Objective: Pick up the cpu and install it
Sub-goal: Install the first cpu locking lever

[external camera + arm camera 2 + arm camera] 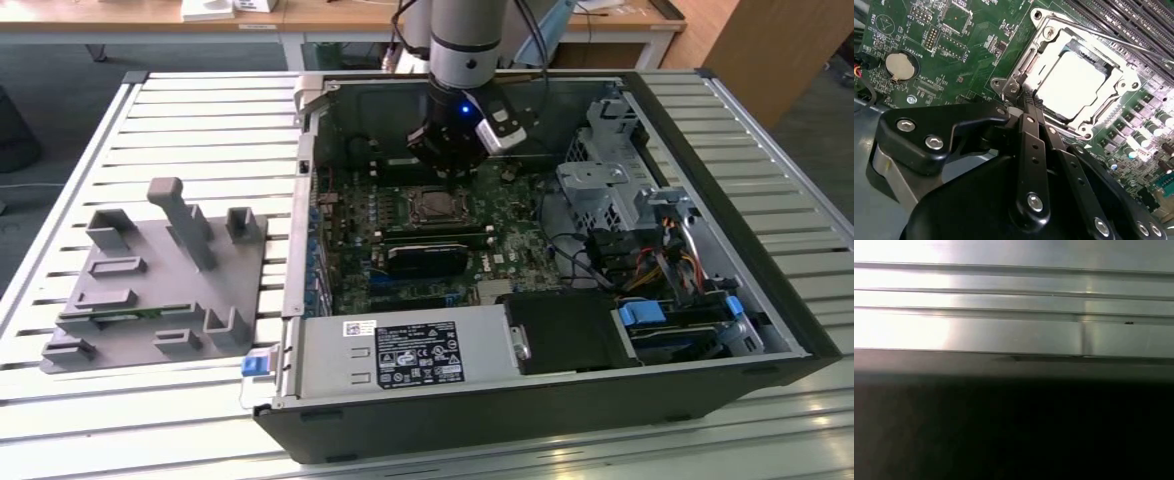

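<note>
The cpu (1076, 82) lies flat inside the metal socket frame (1121, 85) on the green motherboard, its silvery top glaring under the light. In the exterior view the cpu (431, 206) shows as a small grey square in the middle of the board. My gripper (1030, 102) hangs just beside a corner of the socket, its two black fingers (1026, 130) pressed together with nothing between them. Seen from outside, the gripper (447, 165) is inside the open computer case, a little behind the socket and above it.
A dark heatsink block (427, 262) and memory slots (430, 238) lie in front of the socket. The drive cage (607, 195) and cables fill the exterior view's right, the power supply (400, 355) the front. A grey fixture tray (160, 275) stands on the slatted table (1014, 290).
</note>
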`<state>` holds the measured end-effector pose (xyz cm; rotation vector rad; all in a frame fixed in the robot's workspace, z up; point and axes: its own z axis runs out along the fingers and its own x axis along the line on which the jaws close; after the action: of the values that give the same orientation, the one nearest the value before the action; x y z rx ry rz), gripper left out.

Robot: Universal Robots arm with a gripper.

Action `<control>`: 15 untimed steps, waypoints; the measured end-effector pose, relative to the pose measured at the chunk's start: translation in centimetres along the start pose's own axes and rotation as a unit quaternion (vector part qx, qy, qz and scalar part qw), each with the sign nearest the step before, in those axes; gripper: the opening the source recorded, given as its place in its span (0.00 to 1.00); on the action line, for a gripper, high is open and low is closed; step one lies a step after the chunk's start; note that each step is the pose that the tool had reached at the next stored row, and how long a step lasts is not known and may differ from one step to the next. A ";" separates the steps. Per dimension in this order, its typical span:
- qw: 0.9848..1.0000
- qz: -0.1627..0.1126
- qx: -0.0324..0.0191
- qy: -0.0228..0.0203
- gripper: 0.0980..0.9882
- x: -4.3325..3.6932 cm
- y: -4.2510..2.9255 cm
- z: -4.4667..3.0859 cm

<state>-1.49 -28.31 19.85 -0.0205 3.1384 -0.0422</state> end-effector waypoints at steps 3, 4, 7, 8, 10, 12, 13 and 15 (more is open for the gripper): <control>1.000 0.000 -0.009 0.000 0.01 0.00 0.02 0.04; 1.000 0.000 -0.017 0.000 0.01 -0.01 0.03 0.05; 0.999 0.000 -0.034 -0.001 0.01 -0.02 0.05 0.10; 0.999 0.000 -0.037 -0.001 0.01 -0.02 0.04 0.07; 0.999 0.000 -0.040 -0.001 0.01 -0.01 0.04 -0.16; 0.999 0.000 -0.039 -0.001 0.01 -0.01 0.01 -0.64; 0.999 0.000 -0.039 -0.001 0.01 -0.01 0.01 -0.85; 0.999 0.000 -0.039 -0.001 0.01 -0.01 -0.01 -1.21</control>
<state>-1.48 -28.28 21.05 -0.0202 3.1368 0.0811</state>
